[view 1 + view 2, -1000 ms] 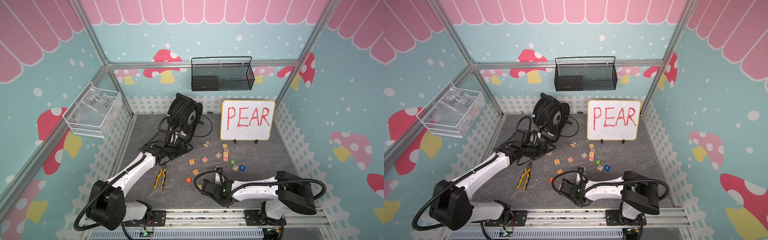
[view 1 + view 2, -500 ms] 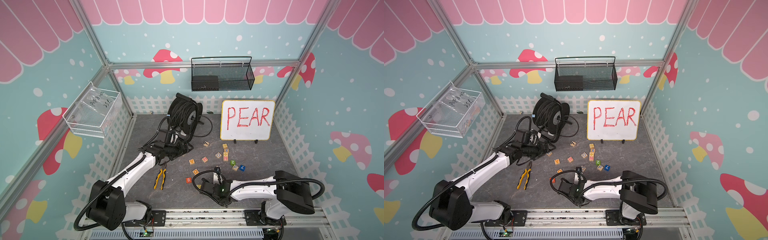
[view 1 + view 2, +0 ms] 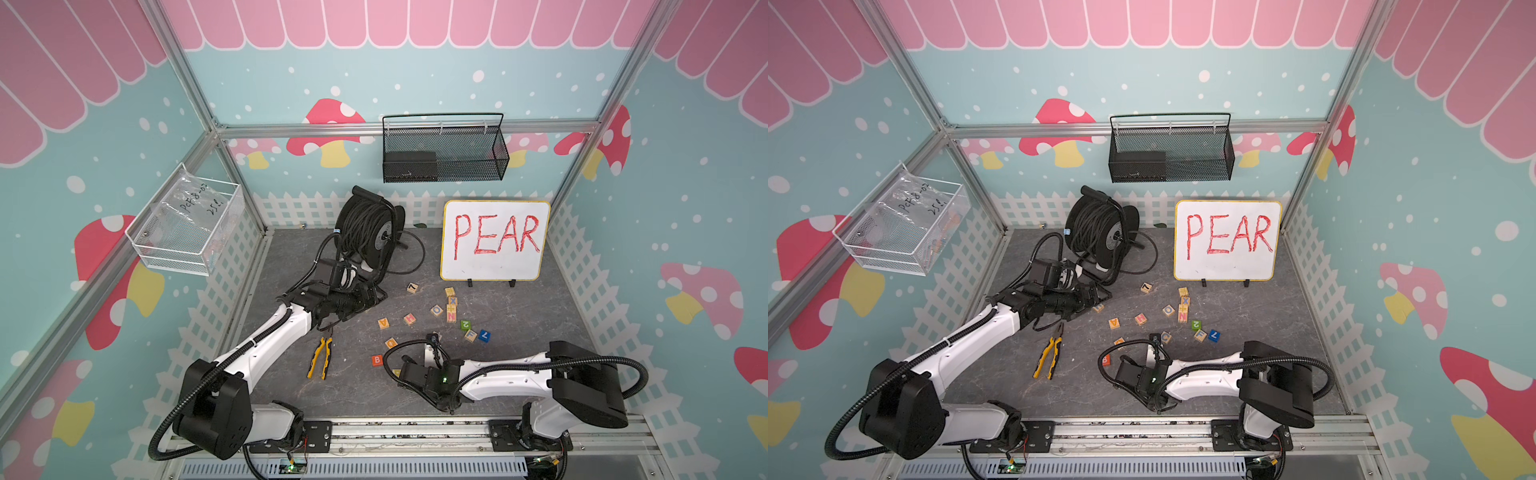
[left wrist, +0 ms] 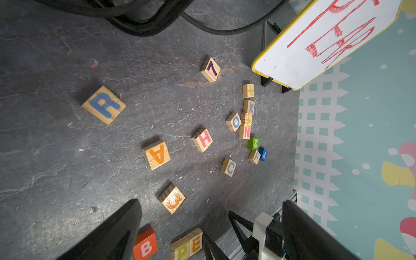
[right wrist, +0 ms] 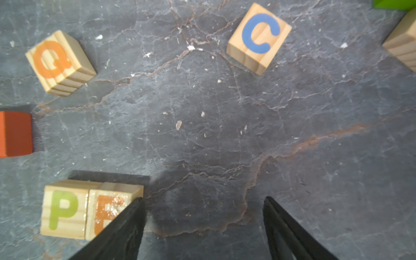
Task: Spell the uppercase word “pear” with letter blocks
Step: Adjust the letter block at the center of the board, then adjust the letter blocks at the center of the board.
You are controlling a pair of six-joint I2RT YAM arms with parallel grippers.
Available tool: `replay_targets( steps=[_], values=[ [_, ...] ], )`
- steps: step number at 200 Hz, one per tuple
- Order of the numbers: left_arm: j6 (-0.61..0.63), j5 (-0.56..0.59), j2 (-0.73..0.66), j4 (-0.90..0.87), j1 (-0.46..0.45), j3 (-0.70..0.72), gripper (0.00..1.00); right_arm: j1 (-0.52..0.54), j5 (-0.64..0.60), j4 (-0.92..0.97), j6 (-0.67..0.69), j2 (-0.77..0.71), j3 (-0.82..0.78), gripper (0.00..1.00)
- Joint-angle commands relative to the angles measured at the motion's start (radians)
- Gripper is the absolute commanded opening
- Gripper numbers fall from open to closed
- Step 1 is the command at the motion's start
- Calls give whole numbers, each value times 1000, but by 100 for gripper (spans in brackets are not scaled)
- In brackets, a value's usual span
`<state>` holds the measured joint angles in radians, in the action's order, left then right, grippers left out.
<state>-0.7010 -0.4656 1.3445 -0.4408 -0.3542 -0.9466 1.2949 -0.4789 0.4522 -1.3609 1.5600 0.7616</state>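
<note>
Top views: left gripper [image 3: 368, 298] raised over the mat [image 3: 519, 316], at the foot of the cable reel [image 3: 368, 232]; jaw spread not readable here. R block [image 3: 1098, 308] sits just beside its tip in a top view. A block [image 3: 383, 323] lies alone mid-mat, well apart from R. Right gripper [image 3: 432, 348] is near the front edge, beside the red B cube [image 3: 377, 360]; P and E are mostly hidden under its wrist. Whiteboard [image 3: 494, 241] lettered PEAR stands at the back. Pliers [image 3: 320, 357] lie between the arms

Left wrist: left gripper [image 4: 210, 202] jaws spread wide, nothing between them but mat. R block [image 4: 103, 105] and A block [image 4: 156, 154] are apart, both letter-up. P block [image 4: 182, 248] and E block [image 4: 196, 242] touch side by side, near the red B cube [image 4: 145, 246]

Right wrist: right gripper [image 5: 202, 199] jaws well apart, bare mat between, nothing held. P block [image 5: 64, 209] is flush against the E block [image 5: 108, 209]. One finger [image 5: 126, 225] overlaps E's corner; contact cannot be told. Q block [image 5: 59, 63] and C block [image 5: 258, 38] lie beyond
</note>
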Motion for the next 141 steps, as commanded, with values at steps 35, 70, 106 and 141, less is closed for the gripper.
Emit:
replay_targets(
  steps=[35, 70, 106, 141],
  values=[
    [-7, -9, -2, 23, 27, 14, 100, -8, -105, 76, -24, -97, 13, 84],
    [-12, -2, -6, 24, 45, 15, 99, -26, -196, 74, 96, -144, 64, 83],
    [-25, -2, -12, 36, 72, 25, 99, -91, -221, 17, 276, -138, 145, 84],
    [-31, 2, -26, 41, 119, 31, 99, -176, -115, -135, 442, -87, 184, 83]
  ],
)
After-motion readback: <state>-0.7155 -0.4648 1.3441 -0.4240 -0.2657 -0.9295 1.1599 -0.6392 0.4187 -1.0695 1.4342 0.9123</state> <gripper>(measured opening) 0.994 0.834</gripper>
